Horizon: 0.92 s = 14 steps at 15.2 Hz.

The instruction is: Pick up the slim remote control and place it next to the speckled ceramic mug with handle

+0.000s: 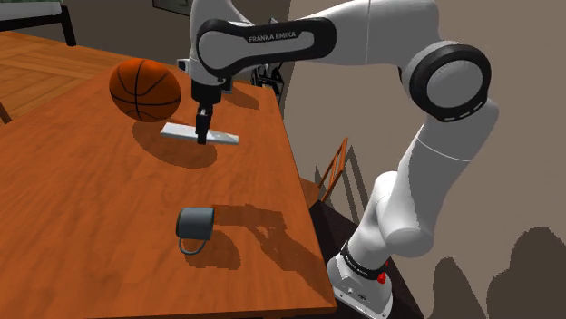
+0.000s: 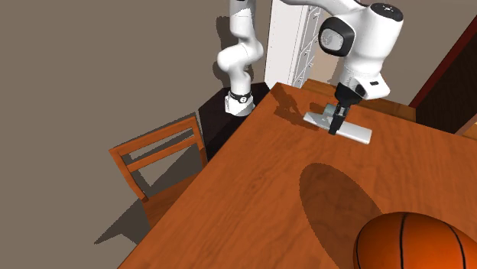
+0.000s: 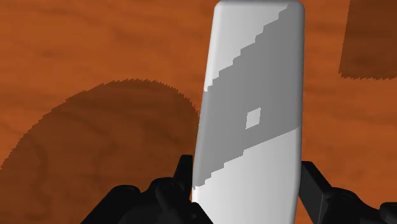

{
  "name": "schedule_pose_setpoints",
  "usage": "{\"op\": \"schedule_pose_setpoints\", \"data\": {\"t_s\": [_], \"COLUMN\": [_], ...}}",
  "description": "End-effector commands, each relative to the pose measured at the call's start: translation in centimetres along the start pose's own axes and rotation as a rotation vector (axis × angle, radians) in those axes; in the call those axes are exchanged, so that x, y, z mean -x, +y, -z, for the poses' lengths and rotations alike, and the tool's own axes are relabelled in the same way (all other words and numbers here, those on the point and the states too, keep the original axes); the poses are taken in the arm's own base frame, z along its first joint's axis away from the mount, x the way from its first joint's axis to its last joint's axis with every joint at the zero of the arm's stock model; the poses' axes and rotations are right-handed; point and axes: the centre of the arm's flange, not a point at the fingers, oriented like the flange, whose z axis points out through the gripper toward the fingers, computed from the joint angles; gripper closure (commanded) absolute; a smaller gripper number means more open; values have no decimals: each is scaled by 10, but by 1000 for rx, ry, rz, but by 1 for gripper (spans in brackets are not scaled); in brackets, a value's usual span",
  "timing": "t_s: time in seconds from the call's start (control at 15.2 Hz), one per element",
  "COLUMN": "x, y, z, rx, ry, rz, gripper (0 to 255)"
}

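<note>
- Shoulder view: gripper (image 1: 201,136) stands upright over the grey remote (image 1: 223,138), which is held in the air above the table (image 1: 82,208); the dark mug (image 1: 195,225) sits well apart, nearer the stand.
- Second exterior view: the gripper straddles the remote's middle, probably for balance.
- Wrist view: fingers (image 3: 184,177) press both long edges, pinching the remote.

Grained wood under smooth, plain shells

The table (image 1: 82,208) is reddish-brown wood with visible grain and a soft sheen. The remote (image 3: 251,114) looks smooth, matt pale grey, the basketball (image 1: 145,89) faintly glossy, and the mug (image 1: 195,224) plain dark grey.
</note>
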Motion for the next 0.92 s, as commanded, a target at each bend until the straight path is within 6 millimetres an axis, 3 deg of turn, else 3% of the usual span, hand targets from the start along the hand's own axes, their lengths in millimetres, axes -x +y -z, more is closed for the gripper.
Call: {"op": "schedule_pose_setpoints", "data": {"t_s": [0.0, 0.86], "x": [-16, -118], "y": [-25, -162], "z": [-1, -2], "rx": [0, 0], "ry": [0, 0], "rz": [-1, -1], "gripper": [255, 255]}}
